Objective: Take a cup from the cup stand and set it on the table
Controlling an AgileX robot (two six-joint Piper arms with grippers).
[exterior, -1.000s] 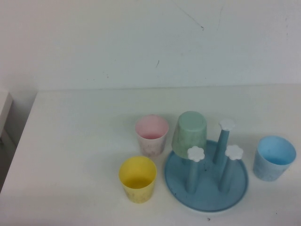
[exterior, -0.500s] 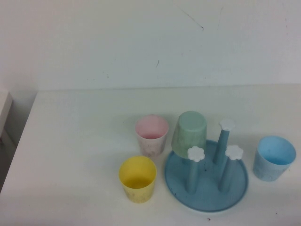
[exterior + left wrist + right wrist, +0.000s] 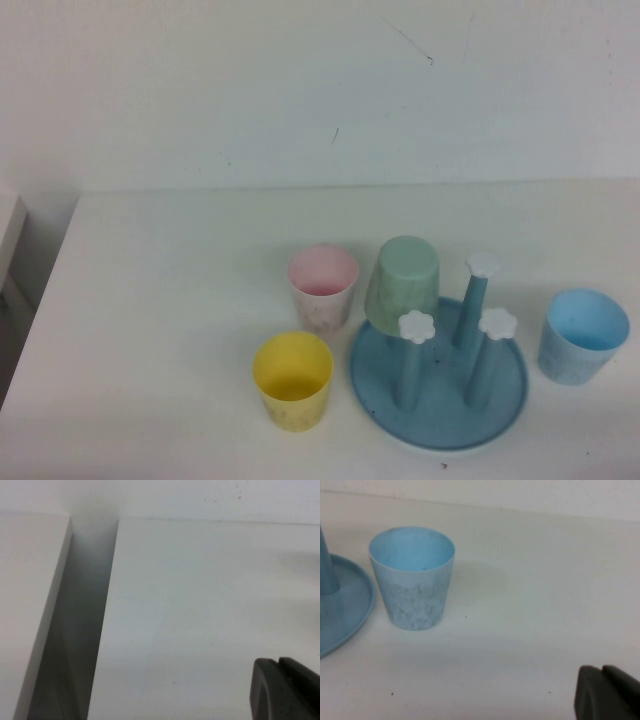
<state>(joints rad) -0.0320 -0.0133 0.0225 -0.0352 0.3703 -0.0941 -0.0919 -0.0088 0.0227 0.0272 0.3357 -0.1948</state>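
Observation:
The light blue cup [image 3: 583,336] stands upright on the off-white table [image 3: 170,300], just right of the teal cup stand [image 3: 440,422]. In the right wrist view the cup [image 3: 412,577] stands beside the stand's rim [image 3: 342,605]. The right gripper [image 3: 601,670] is shut and empty, well above the table, apart from the cup. The left gripper [image 3: 278,661] is shut and empty over bare table near its left edge. Neither arm shows in the high view. A mint green cup [image 3: 404,280] sits upside down on a peg of the stand.
A pink cup [image 3: 323,287] and a yellow cup [image 3: 292,380] stand upright left of the stand. Three pegs with white flower caps [image 3: 497,322] stand bare. A dark gap [image 3: 85,630] separates the table's left edge from a neighbouring white surface [image 3: 25,605].

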